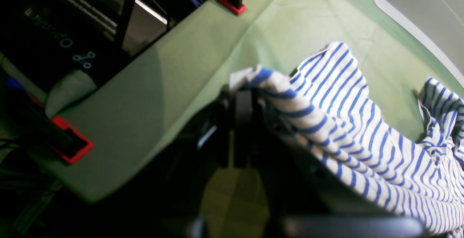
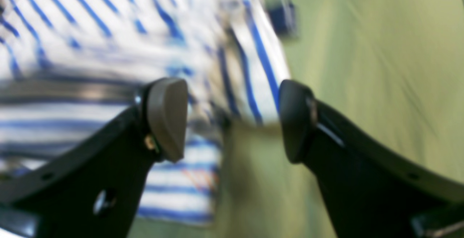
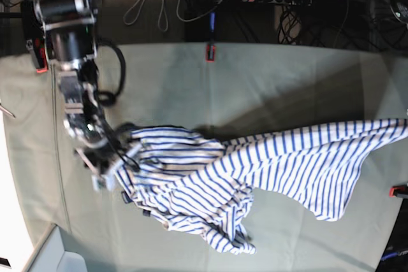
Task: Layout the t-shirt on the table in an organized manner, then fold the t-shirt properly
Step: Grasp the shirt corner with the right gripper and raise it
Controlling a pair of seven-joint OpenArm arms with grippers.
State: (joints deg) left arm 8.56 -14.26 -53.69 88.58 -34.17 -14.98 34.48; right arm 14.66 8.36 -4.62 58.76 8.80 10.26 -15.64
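The t-shirt [image 3: 255,170] stretches toward three o'clock, clamped in the left gripper [image 1: 244,96]. The right gripper [image 2: 232,122] gapes at nine o'clock; I'd regrip the hem [image 2: 250,85] between its pads and pull flat.

In the base view, bare tabletop [image 3: 274,87] lies open across the upper middle; the t-shirt [image 3: 210,183] blocks the centre through the right edge.
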